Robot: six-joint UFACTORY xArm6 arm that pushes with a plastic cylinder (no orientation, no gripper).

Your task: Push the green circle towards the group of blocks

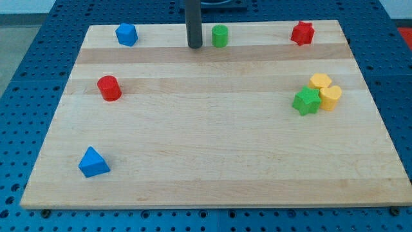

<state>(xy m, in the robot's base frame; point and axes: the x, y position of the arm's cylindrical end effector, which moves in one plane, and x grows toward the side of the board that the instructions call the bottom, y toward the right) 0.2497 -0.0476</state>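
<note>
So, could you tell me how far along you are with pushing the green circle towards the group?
Done: my tip stands just to the view's left of the green circle, near the board's top edge. In hand: whether they touch, I cannot tell. Left: nearly the whole push, since the circle sits far from the group at the view's right, the green star, yellow hexagon and yellow heart.

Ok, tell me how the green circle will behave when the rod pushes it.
The green circle looks like a short upright cylinder standing on its flat end, so it should slide rather than roll or tip. Its round side may let it slip off my tip, now just to its left in the view, if contact is off-centre. The wooden board looks smooth, so it probably slides easily.
</note>
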